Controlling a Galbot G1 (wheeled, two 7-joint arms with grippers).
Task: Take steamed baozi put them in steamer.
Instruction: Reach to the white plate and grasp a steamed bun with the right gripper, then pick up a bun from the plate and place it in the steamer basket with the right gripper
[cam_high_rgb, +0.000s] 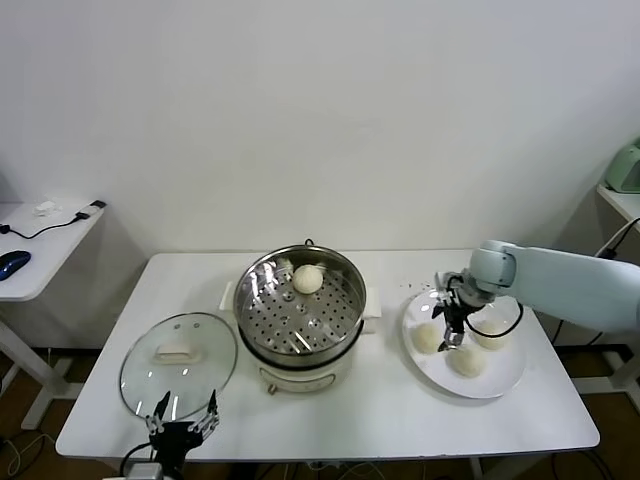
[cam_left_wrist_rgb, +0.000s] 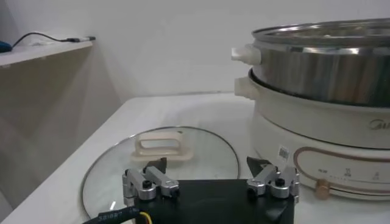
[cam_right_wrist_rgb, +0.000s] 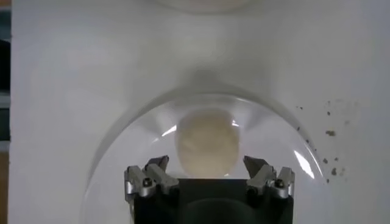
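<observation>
The steamer (cam_high_rgb: 300, 312) stands mid-table, a steel pot with a perforated tray on a white base. One baozi (cam_high_rgb: 308, 279) lies in it at the far side. Three more baozi (cam_high_rgb: 427, 338) (cam_high_rgb: 466, 360) (cam_high_rgb: 491, 330) lie on a white plate (cam_high_rgb: 500, 385) to the right. My right gripper (cam_high_rgb: 452, 328) hangs open just above the plate among them. In the right wrist view a baozi (cam_right_wrist_rgb: 207, 143) lies just ahead of the open right gripper (cam_right_wrist_rgb: 207, 165), in line with the gap and not gripped. My left gripper (cam_high_rgb: 182, 425) is open and empty at the table's front edge.
A round glass lid (cam_high_rgb: 178, 352) lies flat left of the steamer, just beyond the left gripper; it also shows in the left wrist view (cam_left_wrist_rgb: 161, 161) beside the steamer (cam_left_wrist_rgb: 323, 61). A side table (cam_high_rgb: 40, 250) with a cable stands at far left.
</observation>
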